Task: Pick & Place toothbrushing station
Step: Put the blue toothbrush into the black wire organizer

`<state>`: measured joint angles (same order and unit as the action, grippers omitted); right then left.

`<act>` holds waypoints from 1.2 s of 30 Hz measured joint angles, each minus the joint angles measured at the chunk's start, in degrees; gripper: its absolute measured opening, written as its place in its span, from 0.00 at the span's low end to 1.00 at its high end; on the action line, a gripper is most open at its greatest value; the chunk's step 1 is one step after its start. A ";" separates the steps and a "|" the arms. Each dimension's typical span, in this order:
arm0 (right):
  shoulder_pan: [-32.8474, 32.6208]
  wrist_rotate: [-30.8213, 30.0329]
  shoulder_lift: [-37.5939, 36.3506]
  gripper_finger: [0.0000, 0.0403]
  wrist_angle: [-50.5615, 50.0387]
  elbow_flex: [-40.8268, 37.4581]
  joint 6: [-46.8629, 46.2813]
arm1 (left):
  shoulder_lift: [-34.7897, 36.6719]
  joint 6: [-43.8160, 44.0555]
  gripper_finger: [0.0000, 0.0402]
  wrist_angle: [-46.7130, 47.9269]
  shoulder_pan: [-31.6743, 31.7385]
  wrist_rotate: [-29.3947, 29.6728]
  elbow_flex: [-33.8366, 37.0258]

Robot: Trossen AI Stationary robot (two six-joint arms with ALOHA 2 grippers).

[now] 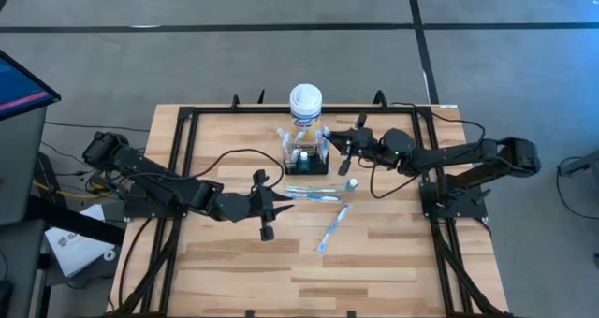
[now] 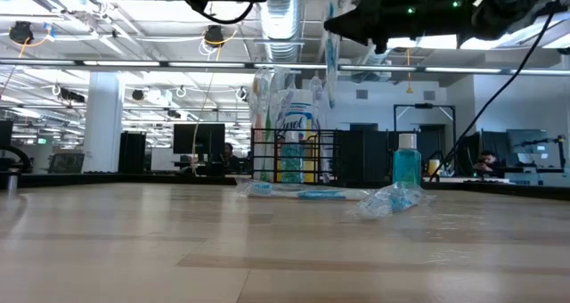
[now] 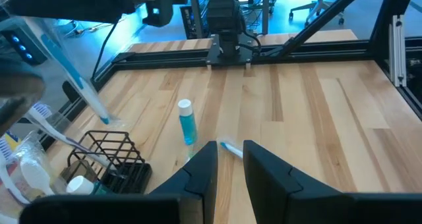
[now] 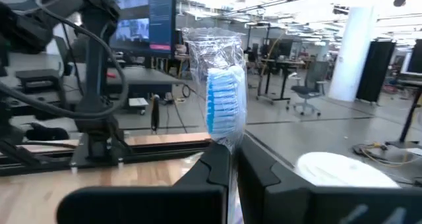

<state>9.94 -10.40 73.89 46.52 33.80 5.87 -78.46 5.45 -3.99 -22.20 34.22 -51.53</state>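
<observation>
Left gripper (image 1: 272, 206) sits mid-table, fingers slightly apart, holding nothing. Small black wire-mesh caddy (image 1: 308, 159) stands just in front of white-lidded yellow canister (image 1: 305, 106). Right gripper (image 1: 343, 146) beside caddy pinches plastic-wrapped blue-bristled toothbrush (image 4: 224, 99).

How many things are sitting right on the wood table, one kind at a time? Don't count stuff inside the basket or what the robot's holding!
Toothbrushes lying flat: 3
Small blue bottle: 1
Yellow canister with white lid: 1
Black wire caddy: 1
Total: 6
</observation>
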 joint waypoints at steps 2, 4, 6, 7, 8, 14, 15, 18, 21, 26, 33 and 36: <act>0.99 0.01 -0.02 0.00 -0.06 -0.57 0.13 | 0.00 0.67 0.17 -0.01 -0.01 0.01 0.00; 1.89 0.03 -0.02 0.00 0.61 -1.36 -0.13 | 0.00 1.21 0.17 -0.02 -0.07 0.02 0.00; 2.68 0.05 -0.02 0.00 3.21 -2.57 -0.13 | 0.00 1.25 0.17 -0.02 -0.07 0.02 0.00; 3.04 0.07 -0.02 0.00 4.39 -3.27 -0.19 | 0.00 1.27 0.17 -0.02 -0.07 0.02 0.00; 3.45 0.38 -0.02 0.00 5.01 -3.71 -0.47 | 0.00 1.27 0.17 -0.02 -0.07 0.02 0.00; 4.95 2.78 0.48 0.00 7.40 -5.03 -1.26 | 0.00 1.27 0.17 -0.07 -0.04 0.02 0.00; 5.18 2.89 0.61 0.00 7.72 -5.30 -1.31 | 0.00 1.27 0.17 -0.09 -0.04 0.00 0.00; 5.72 2.91 0.50 0.00 8.99 -5.97 -1.39 | 0.00 1.27 0.17 -0.13 -0.04 0.02 0.00; 5.98 2.93 0.52 0.00 10.14 -6.68 -1.37 | -0.02 1.27 0.17 -0.15 -0.04 0.02 0.00; 5.98 3.04 1.39 0.00 12.05 -6.90 -1.40 | -0.02 1.27 0.17 -0.28 -0.02 0.02 0.00; 6.73 3.09 6.79 0.00 17.79 -6.90 -2.27 | -0.02 1.27 0.17 -0.44 -0.07 0.02 0.01; 7.14 3.09 8.26 0.00 19.24 -6.90 -2.37 | -0.02 1.28 0.17 -1.30 -0.26 0.02 0.98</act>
<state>17.08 -7.31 82.15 65.76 26.89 3.49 -78.48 6.73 -5.29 -22.46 34.24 -50.55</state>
